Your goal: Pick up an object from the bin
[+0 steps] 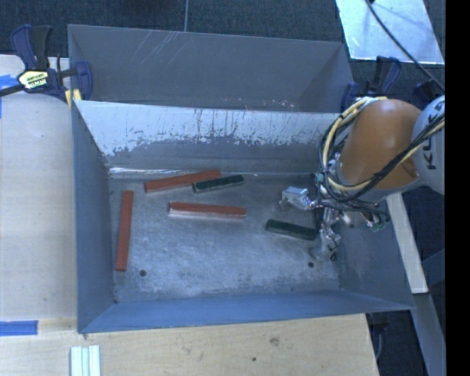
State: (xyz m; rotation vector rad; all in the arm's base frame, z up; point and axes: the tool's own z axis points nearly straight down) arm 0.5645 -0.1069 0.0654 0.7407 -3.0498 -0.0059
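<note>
Hanging low over the right end of the bin (pixel 94 225), the gripper (pixel 327 240) sits under the arm's orange cover (pixel 380 143) and its looped cables, close to the bin floor. Nearest to it is a short dark green bar (pixel 290 229), lying flat and almost level on the floor with its right end just beside the gripper. Whether the two touch I cannot tell, and whether the gripper stands spread or pressed together cannot be made out either (wrist parts and cables crowd that spot). Nothing can be seen pinched in it.

The other things lie well apart to the left: a second dark green bar (pixel 219 182) end to end with a red-brown stick (pixel 180 182) near the back wall, another red-brown stick (pixel 207 209) lying level in the middle, and a third red-brown stick (pixel 124 229) running along the left wall.

By my reading the task is at the reaching stage: the gripper is down in the bin beside a candidate, but no grasp is shown and nothing has left the floor.

The next move would call for centring over the near bar across its narrow width, going right down to the floor since the bar is thin and flat, then closing and lifting straight up. The sloping right wall is near, so there is little room for sideways correction.
</note>
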